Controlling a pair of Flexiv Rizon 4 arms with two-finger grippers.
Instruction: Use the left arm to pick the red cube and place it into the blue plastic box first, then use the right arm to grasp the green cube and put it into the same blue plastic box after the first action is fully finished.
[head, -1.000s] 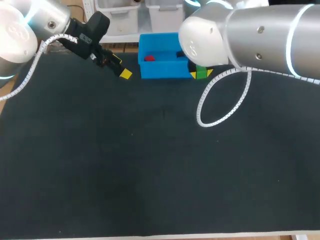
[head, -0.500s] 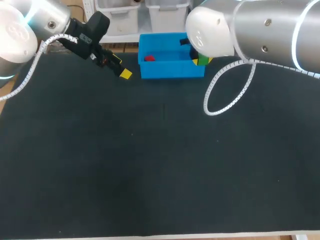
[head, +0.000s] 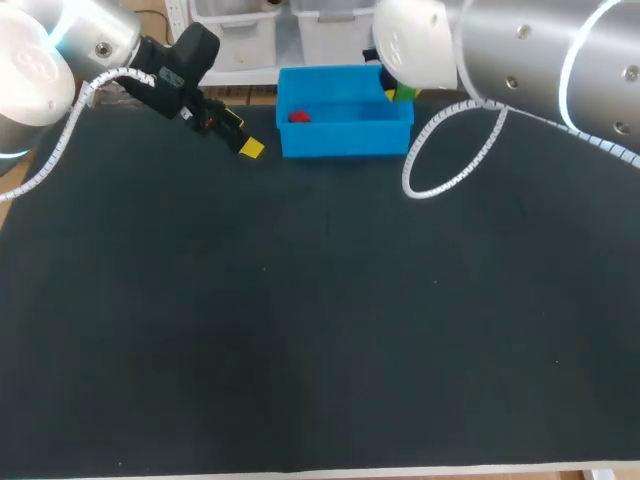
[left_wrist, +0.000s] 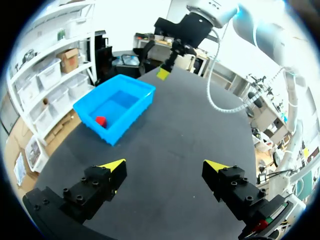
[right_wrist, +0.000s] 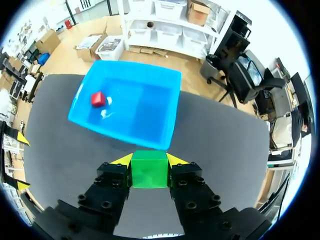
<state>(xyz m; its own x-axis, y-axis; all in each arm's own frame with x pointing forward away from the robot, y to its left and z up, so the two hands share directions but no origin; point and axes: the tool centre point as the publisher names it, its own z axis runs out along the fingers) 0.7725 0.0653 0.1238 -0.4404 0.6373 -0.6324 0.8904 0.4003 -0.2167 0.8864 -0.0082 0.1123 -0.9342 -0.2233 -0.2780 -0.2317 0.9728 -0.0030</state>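
Here, my right gripper (right_wrist: 149, 160) clamped on green cube (right_wrist: 149, 172) — above box's (right_wrist: 145, 110) right rim, red cube (right_wrist: 98, 99) inside, left gripper (left_wrist: 165, 167) spread apart, near table's (head: 300, 300) far-left edge.

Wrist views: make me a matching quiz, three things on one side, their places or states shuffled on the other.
Things
1. small red cube
2. green cube
3. left pincer

Places or states
A. open, nothing between its fingers
B. lying inside the blue plastic box
C. clamped in the right pincer

Pairs: 1-B, 2-C, 3-A
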